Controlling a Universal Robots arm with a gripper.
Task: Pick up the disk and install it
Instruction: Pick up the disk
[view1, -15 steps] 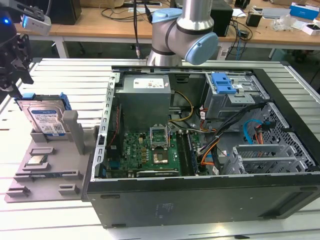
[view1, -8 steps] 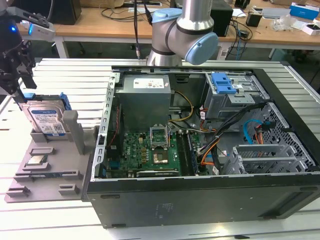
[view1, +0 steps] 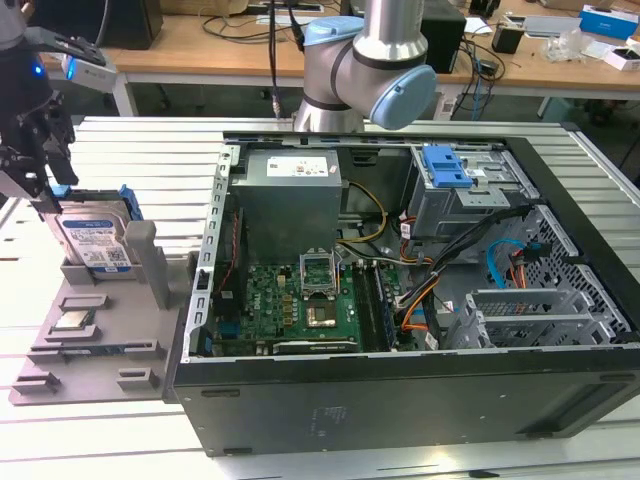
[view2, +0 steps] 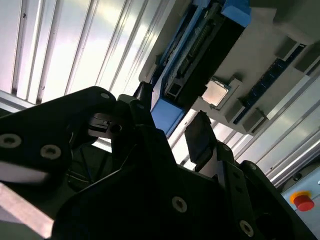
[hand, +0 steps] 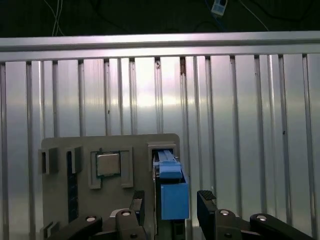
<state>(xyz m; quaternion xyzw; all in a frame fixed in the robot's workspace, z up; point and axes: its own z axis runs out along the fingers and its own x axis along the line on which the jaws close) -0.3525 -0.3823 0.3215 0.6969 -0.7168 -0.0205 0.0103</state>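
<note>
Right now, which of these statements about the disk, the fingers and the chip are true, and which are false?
1. The disk stands on edge in the holder. True.
2. The fingers are shut on the disk. False: they are open, one on each side of its bracket, with gaps.
3. The chip lies flat in the holder. True.
4. The disk sits inside the case. False: it is in the holder, at the exterior view's left of the case.

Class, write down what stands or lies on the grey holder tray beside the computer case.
On the tray, the disk stands on edge, the open gripper straddling its top; a small square chip lies flat beside it. The disk's lower edge is hidden in its slot.
</note>
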